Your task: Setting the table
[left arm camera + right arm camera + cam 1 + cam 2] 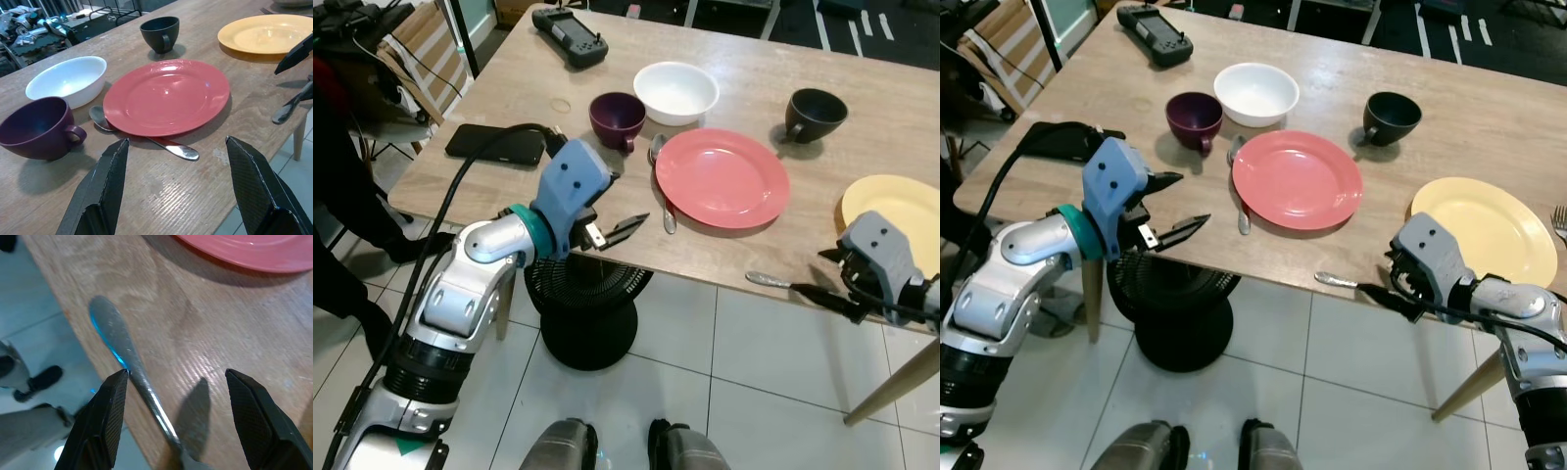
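A red plate (722,177) lies mid-table with a spoon (662,191) along its left side. Behind them stand a purple cup (617,119), a white bowl (675,91) and a black cup (816,114). A yellow plate (896,211) sits at the right. A silver utensil (1332,280) lies at the table's front edge. My right gripper (1381,274) is open, low over that utensil, whose handle (115,335) runs between the fingers. My left gripper (1178,204) hangs open at the front edge, left of the red plate, holding nothing.
A black phone (496,144) and a black controller (570,37) lie on the table's left part. A fork (1559,223) peeks in at the far right. A black fan (587,304) stands on the tiled floor under the table edge.
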Tool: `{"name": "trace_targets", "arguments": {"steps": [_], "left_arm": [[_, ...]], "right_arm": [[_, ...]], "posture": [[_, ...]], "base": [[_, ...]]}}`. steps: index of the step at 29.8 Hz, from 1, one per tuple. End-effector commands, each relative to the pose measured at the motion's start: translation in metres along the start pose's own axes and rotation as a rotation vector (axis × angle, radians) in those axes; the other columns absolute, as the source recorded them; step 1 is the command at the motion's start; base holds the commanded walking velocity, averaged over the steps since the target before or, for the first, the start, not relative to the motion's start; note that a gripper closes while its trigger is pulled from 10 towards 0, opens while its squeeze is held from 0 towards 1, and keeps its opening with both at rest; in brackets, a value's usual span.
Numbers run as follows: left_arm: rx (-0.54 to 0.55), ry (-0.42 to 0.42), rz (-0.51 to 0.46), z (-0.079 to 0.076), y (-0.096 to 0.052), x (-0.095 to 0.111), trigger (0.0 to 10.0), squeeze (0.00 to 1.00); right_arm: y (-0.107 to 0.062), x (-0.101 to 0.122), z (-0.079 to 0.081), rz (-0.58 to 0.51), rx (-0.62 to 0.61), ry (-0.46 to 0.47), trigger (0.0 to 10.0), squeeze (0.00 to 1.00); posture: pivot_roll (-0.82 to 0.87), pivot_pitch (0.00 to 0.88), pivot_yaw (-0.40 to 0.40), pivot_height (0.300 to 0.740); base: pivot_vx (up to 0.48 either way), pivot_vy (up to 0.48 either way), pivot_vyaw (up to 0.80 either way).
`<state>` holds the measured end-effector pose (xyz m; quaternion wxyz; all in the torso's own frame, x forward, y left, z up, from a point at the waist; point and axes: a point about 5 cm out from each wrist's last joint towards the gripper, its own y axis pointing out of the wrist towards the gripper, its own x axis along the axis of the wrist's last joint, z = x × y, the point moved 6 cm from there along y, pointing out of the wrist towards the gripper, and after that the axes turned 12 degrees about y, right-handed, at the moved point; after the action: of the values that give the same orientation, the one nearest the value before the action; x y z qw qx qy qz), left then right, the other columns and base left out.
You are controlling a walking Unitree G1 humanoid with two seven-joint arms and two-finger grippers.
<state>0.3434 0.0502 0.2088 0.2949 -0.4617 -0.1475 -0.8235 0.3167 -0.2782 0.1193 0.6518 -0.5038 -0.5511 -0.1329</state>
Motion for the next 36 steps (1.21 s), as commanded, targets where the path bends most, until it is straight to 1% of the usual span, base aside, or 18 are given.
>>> {"name": "trace_targets", "arguments": {"steps": [1,2,4,5,7,8,13,15,17,18,19,22,25,29,31,33,34,36], "left_arm": [[-0.025,-0.012,0.007,-0.01,0.006,-0.002,10.0,0.0],[-0.038,-0.019,0.007,-0.015,0.01,-0.003,10.0,0.0],[-0.038,-0.019,0.007,-0.015,0.01,-0.003,10.0,0.0],[-0.048,-0.02,0.007,-0.018,0.014,-0.003,10.0,0.0],[-0.048,-0.02,0.007,-0.018,0.014,-0.003,10.0,0.0],[-0.058,-0.023,0.003,-0.021,0.017,-0.001,10.0,0.0],[-0.076,-0.029,-0.002,-0.024,0.018,0.002,10.0,0.0],[-0.085,-0.032,-0.002,-0.026,0.017,0.002,10.0,0.0],[-0.089,-0.031,-0.002,-0.027,0.017,0.002,10.0,0.0],[-0.089,-0.031,-0.002,-0.027,0.017,0.002,10.0,0.0],[-0.092,-0.029,-0.002,-0.027,0.017,0.003,10.0,0.0],[-0.093,-0.028,-0.002,-0.027,0.017,0.003,10.0,0.0],[-0.093,-0.026,0.002,-0.027,0.015,0.002,10.0,0.0],[-0.092,-0.025,0.005,-0.027,0.014,0.002,10.0,0.0],[-0.09,-0.028,0.012,-0.027,0.012,0.0,10.0,0.0],[-0.089,-0.029,0.014,-0.027,0.011,0.0,10.0,0.0],[-0.089,-0.029,0.014,-0.027,0.011,0.0,10.0,0.0],[-0.09,-0.032,0.015,-0.028,0.011,0.0,10.0,0.0]], "right_arm": [[-0.006,0.01,0.008,-0.087,0.043,0.083,10.0,0.0],[-0.008,0.019,0.014,-0.157,0.071,0.135,10.0,0.0],[-0.008,0.019,0.014,-0.157,0.071,0.135,10.0,0.0],[-0.011,0.025,0.017,-0.207,0.088,0.168,10.0,0.0],[-0.011,0.025,0.017,-0.207,0.088,0.168,10.0,0.0],[-0.013,0.03,0.018,-0.257,0.092,0.204,10.0,0.0],[-0.016,0.024,0.02,-0.25,0.09,0.202,10.0,0.0],[-0.015,0.009,0.015,-0.168,0.052,0.129,10.0,0.0],[-0.011,-0.003,0.013,-0.089,0.036,0.052,10.0,0.0],[-0.011,-0.003,0.013,-0.089,0.036,0.052,10.0,0.0],[-0.009,-0.006,0.012,-0.063,0.029,0.026,10.0,0.0],[-0.007,-0.008,0.012,-0.044,0.023,0.005,10.0,0.0],[-0.004,-0.011,0.007,-0.017,0.001,-0.028,10.0,0.0],[-0.003,-0.014,0.008,-0.001,0.006,-0.036,10.0,0.0],[-0.001,-0.022,0.01,0.04,0.025,-0.058,10.0,0.0],[0.0,-0.024,0.01,0.052,0.031,-0.063,10.0,0.0],[0.0,-0.024,0.01,0.052,0.031,-0.063,10.0,0.0],[-0.002,-0.031,0.008,0.089,0.035,-0.077,10.0,0.0]], "posture": [[0.08,0.048,0.065,0.74],[0.07,0.048,0.073,0.74],[0.07,0.048,0.073,0.74],[0.07,0.048,0.073,0.74],[0.07,0.048,0.073,0.74],[0.06,0.048,0.082,0.74],[0.06,0.051,0.085,0.74],[0.06,0.057,0.085,0.74],[0.06,0.062,0.086,0.74],[0.06,0.062,0.086,0.74],[0.07,0.064,0.085,0.74],[0.07,0.065,0.084,0.74],[0.08,0.069,0.08,0.74],[0.09,0.07,0.077,0.74],[0.09,0.071,0.076,0.74],[0.09,0.071,0.076,0.74],[0.09,0.071,0.076,0.74],[0.09,0.075,0.077,0.74]], "base": [[0.0,0.0,0.0],[0.0,0.0,0.0],[0.0,0.0,0.0],[0.0,0.0,0.0],[0.0,0.0,0.0],[0.0,0.0,0.0],[0.0,0.0,0.0],[0.0,0.0,0.0],[0.0,0.0,0.0],[0.0,0.0,0.0],[0.0,0.0,0.0],[0.0,0.0,0.0],[0.0,0.0,0.0],[0.0,0.0,0.0],[0.0,0.0,0.0],[0.0,0.0,0.0],[0.0,0.0,0.0],[0.0,0.0,0.0]]}}
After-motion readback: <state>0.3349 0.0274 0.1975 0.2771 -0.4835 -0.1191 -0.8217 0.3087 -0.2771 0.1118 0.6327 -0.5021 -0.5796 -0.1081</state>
